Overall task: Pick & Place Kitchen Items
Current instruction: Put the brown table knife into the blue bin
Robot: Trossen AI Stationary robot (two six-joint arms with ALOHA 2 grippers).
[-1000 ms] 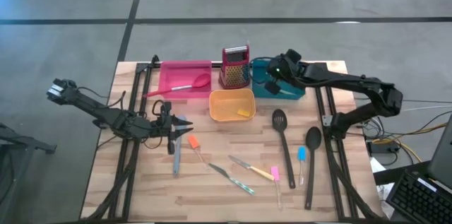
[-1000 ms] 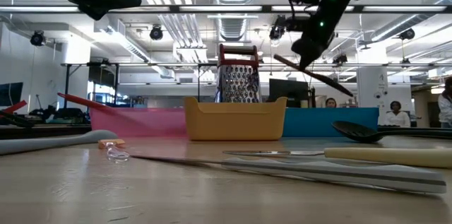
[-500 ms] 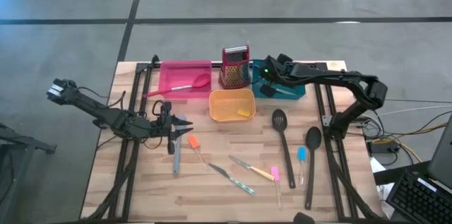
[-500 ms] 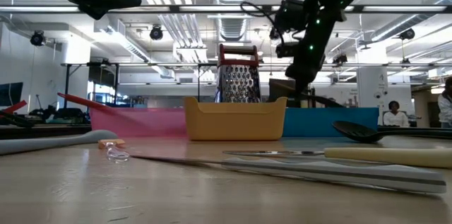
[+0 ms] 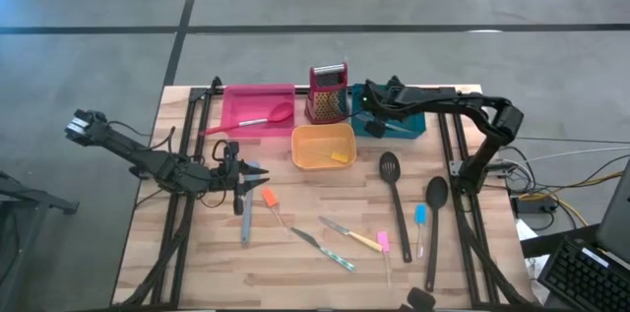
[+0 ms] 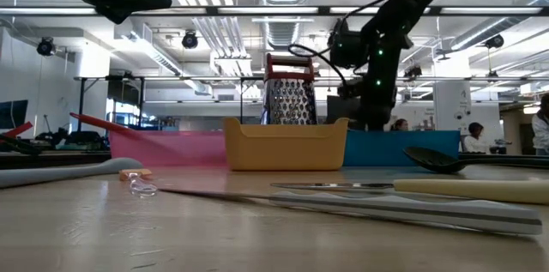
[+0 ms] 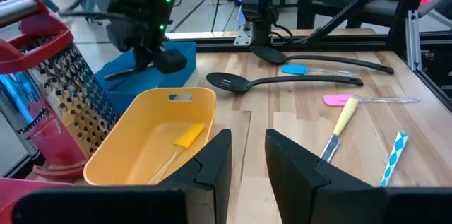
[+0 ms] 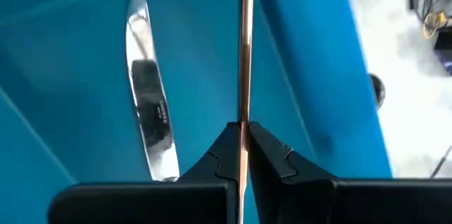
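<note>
My right gripper (image 5: 371, 113) is down in the teal tray (image 5: 411, 125), shut on a slim copper-coloured utensil (image 8: 245, 47) seen edge-on. A metal knife (image 8: 147, 93) lies on the tray floor beside it. My left gripper (image 5: 248, 180) is open and empty near the table's left side, next to an orange piece (image 5: 268, 197) and a grey utensil (image 5: 246, 221). Black spoons (image 5: 394, 190), knives (image 5: 328, 247) and blue (image 5: 420, 216) and pink (image 5: 383, 243) pieces lie on the table at front right. My right gripper pinches the slim copper-coloured utensil (image 8: 244, 107) between its two fingers. The utensil runs crosswise to the fingers, sticking out on both sides of the fingertips, inside the teal tray. Whether its far end rests on the tray floor cannot be told.
A red box grater (image 5: 328, 93) stands between the pink tray (image 5: 236, 105), which holds a red spoon (image 5: 264, 118), and the teal tray. A yellow tray (image 5: 313, 145) with a yellow piece (image 5: 341, 157) sits in front of the grater. People show in the room beyond.
My right gripper has gone down and toward the table's left, from above the teal tray into it, keeping hold of the slim utensil, which slanted in the air before and is now low inside the tray.
</note>
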